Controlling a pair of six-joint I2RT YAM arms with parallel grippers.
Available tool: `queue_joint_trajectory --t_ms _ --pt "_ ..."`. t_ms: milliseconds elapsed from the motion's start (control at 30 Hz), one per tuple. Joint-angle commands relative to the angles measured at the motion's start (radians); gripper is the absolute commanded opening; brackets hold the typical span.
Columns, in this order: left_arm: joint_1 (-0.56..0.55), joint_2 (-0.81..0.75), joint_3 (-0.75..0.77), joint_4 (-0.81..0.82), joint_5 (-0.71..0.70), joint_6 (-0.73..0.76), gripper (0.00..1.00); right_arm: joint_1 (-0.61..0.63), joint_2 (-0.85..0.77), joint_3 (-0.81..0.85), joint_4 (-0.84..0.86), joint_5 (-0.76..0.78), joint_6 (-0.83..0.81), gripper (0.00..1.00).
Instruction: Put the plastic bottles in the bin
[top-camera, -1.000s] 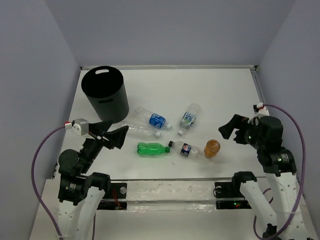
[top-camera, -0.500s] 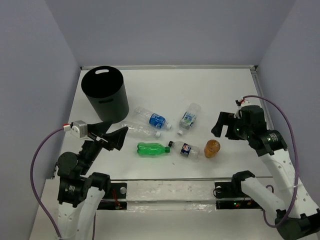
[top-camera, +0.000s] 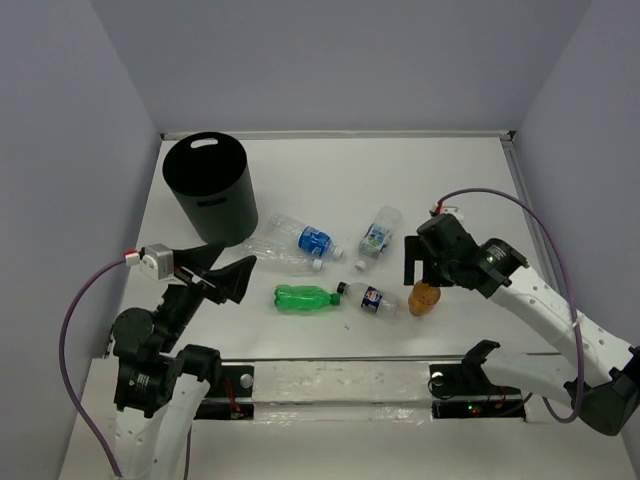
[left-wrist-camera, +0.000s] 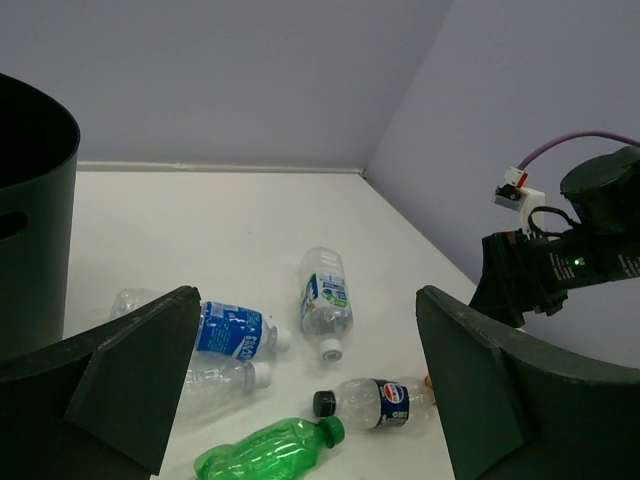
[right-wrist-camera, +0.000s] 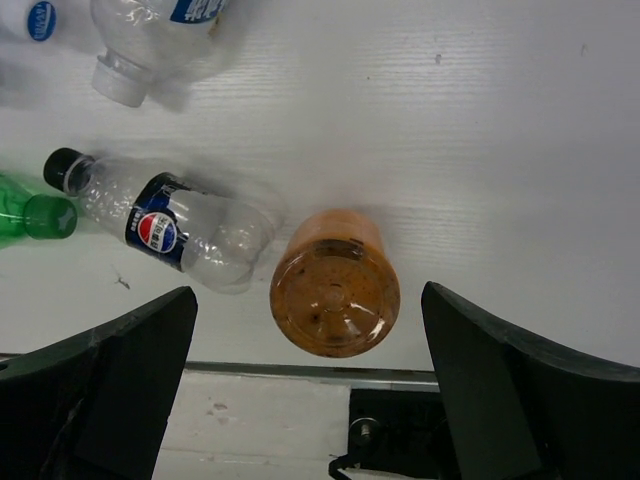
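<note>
**Inspector:** Six plastic bottles are on the white table (top-camera: 450, 180) and none is in the bin. Which one is being reached for?

**Operator:** By my judgement, the small orange plastic bottle (top-camera: 424, 297). It appears to stand on end near the table's near edge, with a round end face turned up at the right wrist camera. No cap shows. The right gripper (right-wrist-camera: 308, 292) hangs directly over it, fingers spread wide to either side and touching nothing.

**Inspector:** Neighbours?

**Operator:** A clear plastic bottle with a black cap and blue label (right-wrist-camera: 165, 225) lies just beside the orange one. I cannot tell whether they touch. The green plastic bottle (top-camera: 305, 297) lies beyond it, the two caps near each other. Three more clear bottles lie farther back. The tall black cylindrical bin (top-camera: 215, 215) stands at the far left, well apart.

**Inspector:** And the left gripper (top-camera: 240, 276)?

**Operator:** It is spread, holding nothing, and sits on the near side of the bin.

**Inspector:** Recommendation?

**Operator:** Descend straight and centred, so both fingers meet the body together. A light bottle standing on end would likely tip if one finger touched first. Keep the finger on the clear bottle's side from nudging that bottle. Grip around the body's middle, not the top edge. Lift well above the other bottles before crossing, and carry higher than the bin's rim. Release over the opening, not at its edge.
</note>
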Motion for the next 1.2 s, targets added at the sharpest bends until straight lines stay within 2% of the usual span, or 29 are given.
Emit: queue_joint_trajectory --t_ms 0,267,433,600,700,833,900,933,967,1067,1100,1167 --pt "-0.009 -0.024 0.000 0.037 0.006 0.010 0.99 0.044 0.033 0.033 -0.088 0.134 0.098 1.00" --pt "-0.019 -0.036 0.004 0.028 -0.016 0.012 0.99 0.044 0.016 -0.048 -0.024 0.108 0.130 1.00" --pt "-0.020 -0.047 0.008 0.022 -0.028 0.016 0.99 0.044 0.065 -0.091 0.025 0.052 0.144 0.99" --pt "-0.020 -0.052 0.009 0.017 -0.036 0.015 0.99 0.044 0.068 -0.121 0.055 0.065 0.153 0.96" --pt "-0.022 -0.052 0.009 0.017 -0.037 0.015 0.99 0.044 0.067 -0.153 0.076 0.060 0.154 0.90" --pt "-0.020 -0.052 0.011 0.012 -0.044 0.013 0.99 0.044 0.071 -0.161 0.085 0.065 0.154 0.74" --pt "-0.022 -0.052 0.015 0.009 -0.048 0.015 0.99 0.044 0.048 -0.138 0.070 0.092 0.153 0.59" --pt "-0.026 -0.050 0.020 0.002 -0.056 0.015 0.99 0.044 0.039 -0.104 0.059 0.107 0.151 0.46" --pt "-0.028 -0.050 0.021 -0.001 -0.057 0.016 0.99 0.044 0.028 -0.082 0.047 0.121 0.144 0.41" --pt "-0.037 -0.041 0.040 -0.008 -0.073 0.022 0.99 0.044 0.007 0.006 -0.004 0.146 0.108 0.36" --pt "-0.045 -0.042 0.047 -0.011 -0.082 0.039 0.99 0.044 0.008 0.084 -0.022 0.131 0.089 0.36" --pt "-0.048 -0.044 0.113 -0.040 -0.163 0.068 0.99 0.062 0.042 0.181 -0.040 0.120 0.041 0.32"
